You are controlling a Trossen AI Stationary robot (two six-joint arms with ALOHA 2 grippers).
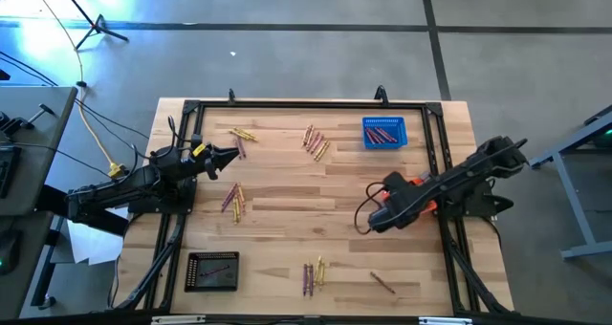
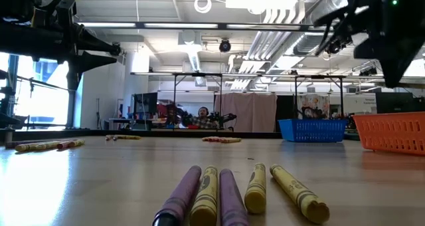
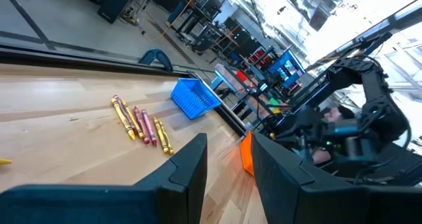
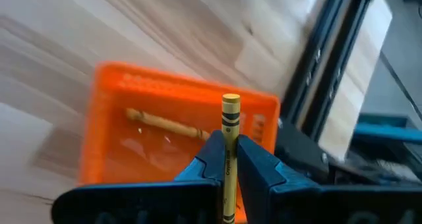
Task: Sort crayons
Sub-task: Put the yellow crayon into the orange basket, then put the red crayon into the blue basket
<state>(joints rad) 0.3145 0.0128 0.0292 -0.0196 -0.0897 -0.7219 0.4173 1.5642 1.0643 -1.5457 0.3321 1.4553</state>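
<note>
Right gripper (image 4: 227,159) clamped on a yellow crayon (image 4: 229,159), long axis along the fingers, tip projecting forward, orange basket (image 4: 105,125) just beyond, left gripper (image 3: 227,168) open, empty.

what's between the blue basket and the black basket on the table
In the high view, between the blue basket and the black basket, only bare wooden table; crayon clusters lie off to the sides.

Probably a robotics lab or workshop: exposed white ceiling ducts (image 2: 279,36), concrete floor (image 1: 287,57), more black framed benches (image 2: 199,100) beyond.
</note>
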